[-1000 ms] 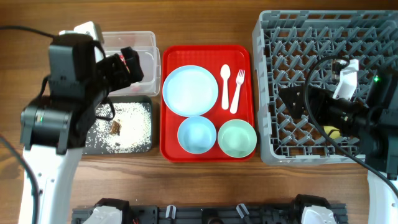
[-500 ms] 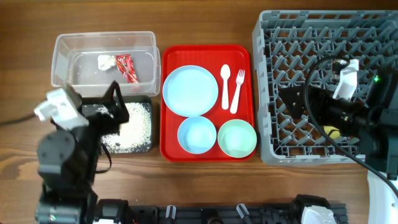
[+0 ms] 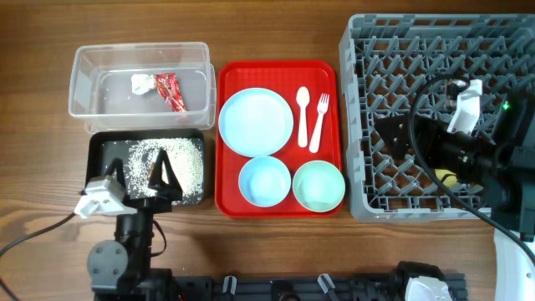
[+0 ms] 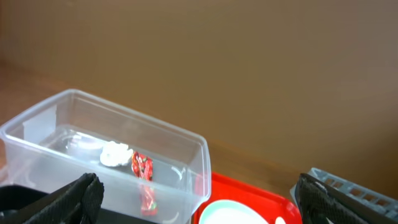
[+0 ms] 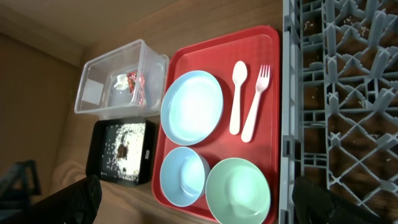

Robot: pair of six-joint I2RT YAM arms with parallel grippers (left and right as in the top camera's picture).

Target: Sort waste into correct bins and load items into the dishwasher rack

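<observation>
The clear tub [image 3: 84, 63] holds the white tissue [image 3: 142, 83] and the red wrapper [image 3: 170, 91]; both also show in the left wrist view, the tissue [image 4: 115, 154] beside the wrapper [image 4: 142, 171]. The black tray [image 3: 104, 150] holds rice crumbs [image 3: 180, 159]; the brown scrap [image 5: 122, 149] shows in the right wrist view. My left gripper [image 3: 138, 180] is open and empty over the black tray's near edge. The blue plate [image 3: 256, 122], spoon [image 3: 303, 114], fork [image 3: 318, 121], blue bowl [image 3: 265, 180] and green bowl [image 3: 318, 185] lie on the red tray. My right gripper [image 3: 397, 134] is open and empty above the grey rack [image 3: 418, 42].
The red serving tray [image 3: 230, 196] lies between the bins and the rack. A bit of yellow [image 3: 445, 176] shows in the rack under my right arm. Bare wooden table [image 3: 276, 29] runs along the back and in front of the trays.
My left arm drew back toward the front edge, uncovering the tub. The right arm has not moved.
</observation>
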